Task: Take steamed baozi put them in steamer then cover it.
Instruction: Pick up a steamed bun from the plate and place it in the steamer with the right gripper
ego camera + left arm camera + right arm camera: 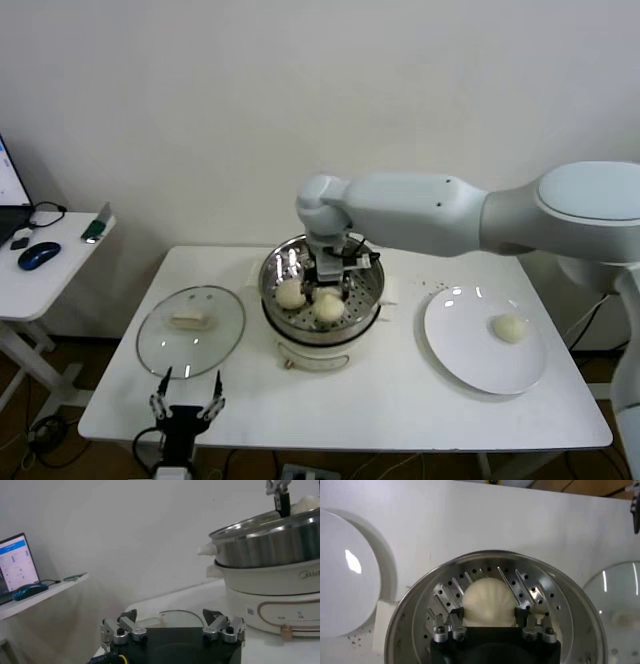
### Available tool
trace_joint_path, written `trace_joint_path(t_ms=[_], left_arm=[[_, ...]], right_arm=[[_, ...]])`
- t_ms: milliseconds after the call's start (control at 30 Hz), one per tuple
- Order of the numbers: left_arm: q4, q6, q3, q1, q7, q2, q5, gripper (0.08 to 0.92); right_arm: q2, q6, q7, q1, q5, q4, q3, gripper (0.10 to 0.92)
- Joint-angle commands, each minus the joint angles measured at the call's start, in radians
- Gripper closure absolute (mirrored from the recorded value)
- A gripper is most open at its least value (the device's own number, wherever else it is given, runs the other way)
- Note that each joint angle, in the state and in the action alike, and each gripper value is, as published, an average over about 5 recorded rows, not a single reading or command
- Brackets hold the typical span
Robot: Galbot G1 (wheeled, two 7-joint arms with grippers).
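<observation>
The right gripper (pixel 330 277) hangs inside the steamer (pixel 368 300), and in the head view its body hides the bun under it, so only two buns show clearly there: one (pixel 291 294) toward the left of the tray and one (pixel 329 307) toward the front. The right wrist view shows what the head view hides: a bun (pixel 489 601) with faint pleats is held over the perforated tray between the two fingers (pixel 454 620), which stand spread on either side of it. The pads touch the dough; the jaws are closed on it. The lower edge of that bun is cut off by the gripper's black body.

The buns are smooth, round and cream-white, small against the tray. A fourth bun (pixel 511 327) sits alone on the white plate (pixel 462 345) at the right of the tabletop (pixel 400 410), well apart from the steamer. The steamer is a shiny steel pot on a white base, near the middle of the tabletop, its far inner wall throwing bright reflections.

The glass lid (pixel 222 330) with its white handle lies flat to the left of the steamer. The left gripper (pixel 186 404) is held up near the front edge of the tabletop, just in front of the lid, its jaws open and empty; in the left wrist view the steamer (pixel 270 544) is cut off at the frame's edge.
</observation>
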Motion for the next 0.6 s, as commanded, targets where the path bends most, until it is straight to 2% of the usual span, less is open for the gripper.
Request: trace_joint_path(t_ms=[33,233,433,600], left_arm=[[0.005,-0.001,-0.002,-0.005,0.001,0.003,-0.003,0.177],[0.011,-0.002,-0.004,-0.005,0.002,0.007,-0.004,0.177],[0.011,-0.003,-0.008,-0.004,0.001,0.008,-0.005,0.177],[0.012,-0.003,-0.008,-0.004,0.000,0.007,-0.005,0.177]], right_arm=[[0.016,0.001,0.000,-0.032,-0.038,0.021,-0.020,0.349],[0.015,-0.012,0.002,-0.037,-0.032,0.019,-0.018,0.332],[0.009,-0.021,0.002,-0.024,-0.029,0.002,-0.003,0.213],[-0.010,-0.022,0.002,-0.004,-0.028,-0.035,0.038,0.203]])
